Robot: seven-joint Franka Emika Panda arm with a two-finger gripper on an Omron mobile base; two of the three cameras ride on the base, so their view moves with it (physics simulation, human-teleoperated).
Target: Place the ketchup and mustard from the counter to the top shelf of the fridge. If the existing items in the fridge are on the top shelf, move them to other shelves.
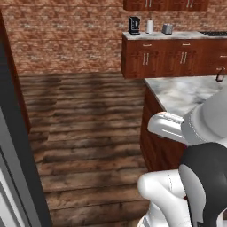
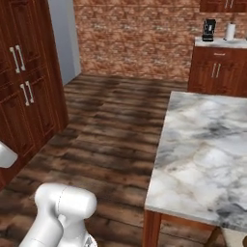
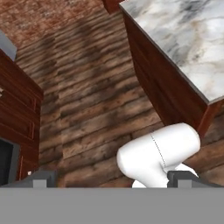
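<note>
1. Gripper (image 3: 113, 180): nearest in the hand view; two dark fingertips (image 3: 43, 178) spread wide, nothing between them; it hangs above the floor, beside the island's corner.
2. Arm (image 1: 195, 177): white with dark joints; rises at the lower right of the left base view and the lower left of the right base view.
3. Tall cabinets (image 2: 24, 87): dark red wood, paired metal handles; far left in the right base view.
4. Grey panel (image 2: 62, 38): upright, just right of the tall cabinets, against the brick wall (image 2: 140, 34); cannot tell what it belongs to.
5. Floor (image 2: 111, 130): dark wooden planks, running between cabinets and island.
6. Island (image 2: 207, 144): grey-veined marble top on a red wood base; right of the floor.
7. Small dark thing (image 1: 219, 76): at the island's far edge; too small to tell what it is.
8. Far counter (image 1: 177, 35): against the brick wall, over red cabinets; on it, left to right, coffee machine (image 1: 134, 25), white roll (image 1: 150, 26), toaster (image 1: 167, 29).
9. Ketchup and mustard: whereabouts cannot be told.
</note>
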